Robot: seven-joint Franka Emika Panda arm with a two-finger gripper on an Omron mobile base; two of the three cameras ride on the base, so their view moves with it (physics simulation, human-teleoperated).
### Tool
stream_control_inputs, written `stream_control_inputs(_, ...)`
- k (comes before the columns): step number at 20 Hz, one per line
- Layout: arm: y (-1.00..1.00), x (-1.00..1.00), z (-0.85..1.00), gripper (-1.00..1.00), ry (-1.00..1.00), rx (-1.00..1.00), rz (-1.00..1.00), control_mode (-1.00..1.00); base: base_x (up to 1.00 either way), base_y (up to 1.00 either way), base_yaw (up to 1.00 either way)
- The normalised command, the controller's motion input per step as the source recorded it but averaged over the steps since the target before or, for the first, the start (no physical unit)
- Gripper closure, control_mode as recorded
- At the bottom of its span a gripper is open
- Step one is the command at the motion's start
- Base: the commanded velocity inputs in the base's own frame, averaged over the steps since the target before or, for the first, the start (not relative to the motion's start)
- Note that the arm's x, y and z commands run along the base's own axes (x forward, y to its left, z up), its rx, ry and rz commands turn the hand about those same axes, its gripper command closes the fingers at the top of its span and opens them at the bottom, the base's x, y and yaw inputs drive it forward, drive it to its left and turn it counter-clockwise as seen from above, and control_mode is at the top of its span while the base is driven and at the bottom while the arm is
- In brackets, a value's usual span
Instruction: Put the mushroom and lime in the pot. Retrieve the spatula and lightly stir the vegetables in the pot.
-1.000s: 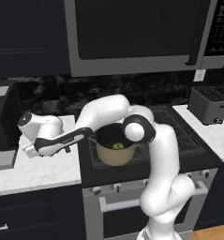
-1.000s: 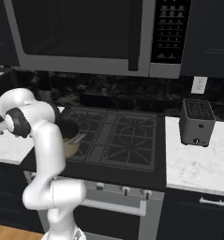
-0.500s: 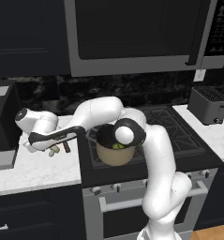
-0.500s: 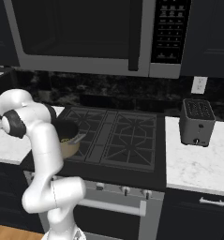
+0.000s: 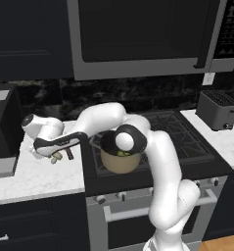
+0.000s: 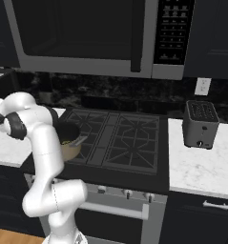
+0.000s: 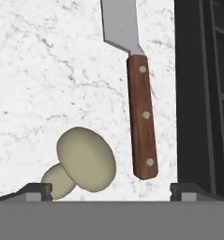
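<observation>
In the hand view the pale mushroom (image 7: 85,164) lies on its side on the white marble counter, just inside the left fingertip. The spatula (image 7: 138,110) lies right of it, grey blade away from me, red-brown handle towards me. My gripper (image 7: 113,191) is open, its tips wide apart on either side of both. From the left base view the gripper (image 5: 62,155) points down at the counter, left of the stove, right above the mushroom (image 5: 56,158). The tan pot (image 5: 119,163) stands on the front left burner with the lime (image 5: 121,153) inside; the pot (image 6: 71,148) shows behind the arm.
A black stove (image 5: 182,142) lies right of the counter, and its dark edge (image 7: 193,93) runs close beside the spatula. A dark toaster (image 6: 200,125) stands on the right counter. A dark appliance (image 5: 1,130) stands at the far left. A microwave (image 5: 138,34) hangs overhead.
The hand has swung down from above the counter to just over the mushroom, staying open. Pot and lime have not moved.
</observation>
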Motion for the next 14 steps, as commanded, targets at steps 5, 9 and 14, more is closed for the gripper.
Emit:
stream_control_inputs(5, 0.0, 0.16, -0.28, -1.0, 0.05, 0.0, 0.0, -1.0, 0.0, 0.0, 0.0)
stream_control_inputs(9, 0.0, 0.15, -0.19, -1.0, 0.06, 0.02, 0.0, -1.0, 0.0, 0.0, 0.0)
stream_control_inputs(14, 0.0, 0.0, -0.21, 1.0, 0.05, 0.01, 0.0, -1.0, 0.0, 0.0, 0.0)
